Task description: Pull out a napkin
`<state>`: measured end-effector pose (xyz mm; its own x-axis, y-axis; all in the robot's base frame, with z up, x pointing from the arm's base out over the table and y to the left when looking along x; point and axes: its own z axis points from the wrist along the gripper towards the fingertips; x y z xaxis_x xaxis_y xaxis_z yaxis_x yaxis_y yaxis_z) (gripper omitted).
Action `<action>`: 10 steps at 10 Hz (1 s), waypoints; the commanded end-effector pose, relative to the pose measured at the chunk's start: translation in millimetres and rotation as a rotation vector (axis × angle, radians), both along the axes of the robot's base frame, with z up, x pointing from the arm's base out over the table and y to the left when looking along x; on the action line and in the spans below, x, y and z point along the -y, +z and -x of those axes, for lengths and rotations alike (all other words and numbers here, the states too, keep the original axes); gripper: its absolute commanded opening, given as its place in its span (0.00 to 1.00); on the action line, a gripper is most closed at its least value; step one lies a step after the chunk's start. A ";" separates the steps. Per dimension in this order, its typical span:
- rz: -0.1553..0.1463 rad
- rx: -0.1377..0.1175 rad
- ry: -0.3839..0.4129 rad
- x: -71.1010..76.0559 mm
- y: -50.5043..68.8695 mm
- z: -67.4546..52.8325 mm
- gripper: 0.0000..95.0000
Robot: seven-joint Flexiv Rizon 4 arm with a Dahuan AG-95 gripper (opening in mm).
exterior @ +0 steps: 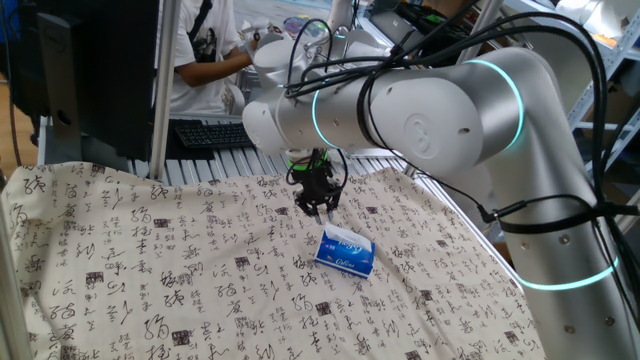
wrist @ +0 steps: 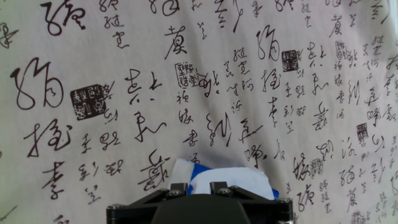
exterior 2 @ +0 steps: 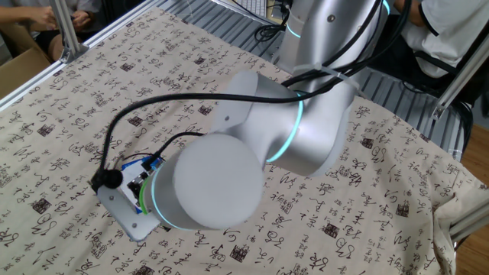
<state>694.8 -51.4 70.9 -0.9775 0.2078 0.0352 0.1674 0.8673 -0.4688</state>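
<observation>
My gripper (exterior: 318,208) hangs just above the blue tissue pack (exterior: 344,253) on the cloth (exterior: 150,280). A bit of white napkin (exterior: 343,236) sticks up from the pack's top. My fingers look close together; I cannot tell if they pinch anything.

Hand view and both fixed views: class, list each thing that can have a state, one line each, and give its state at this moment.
Tissue pack: lying flat on the cloth, a white sheet poking from its top.
Napkin: partly out of the pack, not yet pulled free.
Gripper: just above the pack, pointing down at the napkin, jaws nearly closed; a grip cannot be confirmed.
Tablecloth: spread over the table, slightly wrinkled.
</observation>
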 end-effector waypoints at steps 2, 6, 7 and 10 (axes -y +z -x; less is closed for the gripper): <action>-0.006 -0.001 0.002 0.2 -1.1 -5.2 0.20; -0.008 -0.010 0.011 0.9 -2.5 -7.0 0.20; -0.005 -0.009 0.007 1.4 -2.7 -7.0 0.20; -0.001 -0.011 0.010 4.3 -5.7 -6.4 0.20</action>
<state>701.6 -56.6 64.4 -0.9793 0.1969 0.0470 0.1522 0.8694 -0.4701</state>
